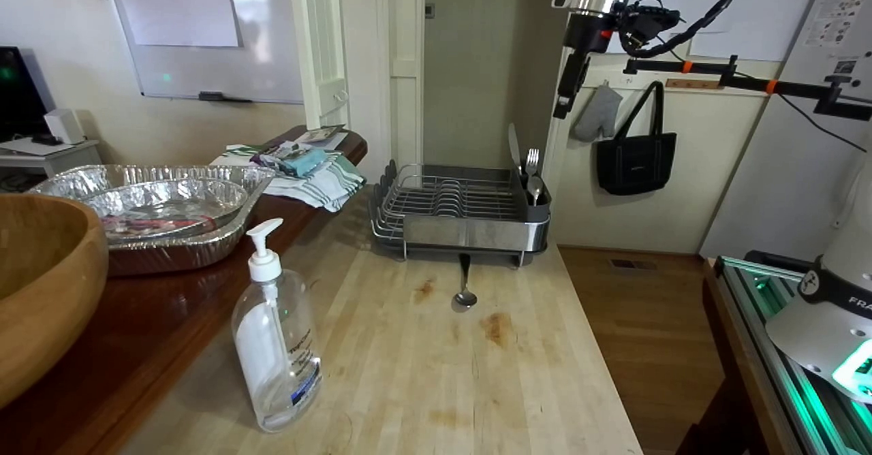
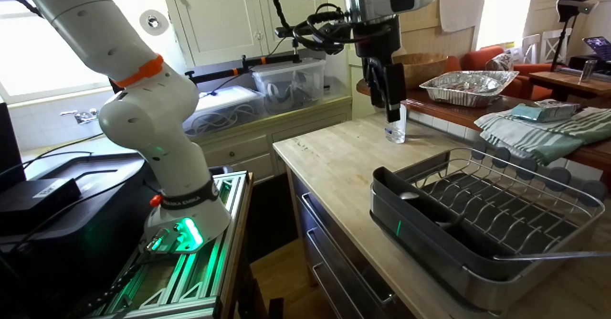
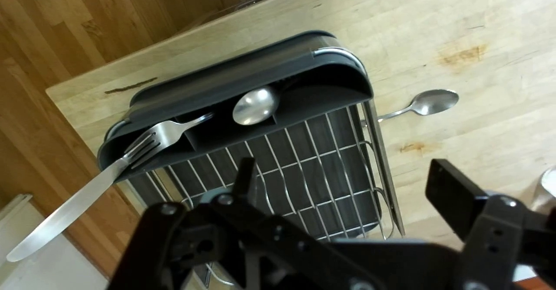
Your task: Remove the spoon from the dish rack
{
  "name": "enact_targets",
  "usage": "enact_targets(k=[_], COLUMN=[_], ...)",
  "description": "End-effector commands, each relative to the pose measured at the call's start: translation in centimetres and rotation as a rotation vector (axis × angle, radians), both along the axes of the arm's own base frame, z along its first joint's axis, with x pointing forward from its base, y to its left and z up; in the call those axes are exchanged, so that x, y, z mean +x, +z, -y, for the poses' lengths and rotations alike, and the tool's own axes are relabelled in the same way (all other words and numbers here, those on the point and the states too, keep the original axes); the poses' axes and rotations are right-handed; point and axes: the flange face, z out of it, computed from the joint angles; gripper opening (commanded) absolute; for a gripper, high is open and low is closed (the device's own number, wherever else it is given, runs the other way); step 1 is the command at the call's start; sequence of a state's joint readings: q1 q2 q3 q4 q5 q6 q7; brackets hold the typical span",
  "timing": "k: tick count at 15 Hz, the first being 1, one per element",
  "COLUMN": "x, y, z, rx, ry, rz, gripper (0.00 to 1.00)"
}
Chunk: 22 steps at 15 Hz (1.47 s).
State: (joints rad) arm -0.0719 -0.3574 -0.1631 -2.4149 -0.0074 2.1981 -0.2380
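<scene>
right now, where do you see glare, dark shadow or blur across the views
In an exterior view, the whiteboard carries a bright reflection; in an exterior view, the window at the left edge is washed out white; in the wrist view, the spoon in the utensil holder has a highlight on its bowl, the holder is dark inside, and the pincer looks nearly black, its nearest parts soft.

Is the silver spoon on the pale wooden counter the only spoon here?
No: the wrist view shows another silver spoon in the dark grey utensil holder.

Silver spoon (image 3: 255, 106) (bowl up), in dish rack (image 1: 470, 233)
</scene>
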Motion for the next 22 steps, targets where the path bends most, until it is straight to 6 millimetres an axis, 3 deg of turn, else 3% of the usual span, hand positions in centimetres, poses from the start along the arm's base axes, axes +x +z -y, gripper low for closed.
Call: enact_targets(k=[1, 6, 12, 22], x=[0.2, 0.9, 1.1, 3.6], y=[-1.1, -3.1, -7.1, -11.9], z=[1.3, 4.3, 7.4, 10.2], rx=[0.039, 0.075, 0.109, 0.257], ry=[0.111, 0.238, 0.307, 0.361], rz=[-0.009, -0.013, -0.064, -0.044], gripper=[1.0, 1.0, 1.0, 1.0])
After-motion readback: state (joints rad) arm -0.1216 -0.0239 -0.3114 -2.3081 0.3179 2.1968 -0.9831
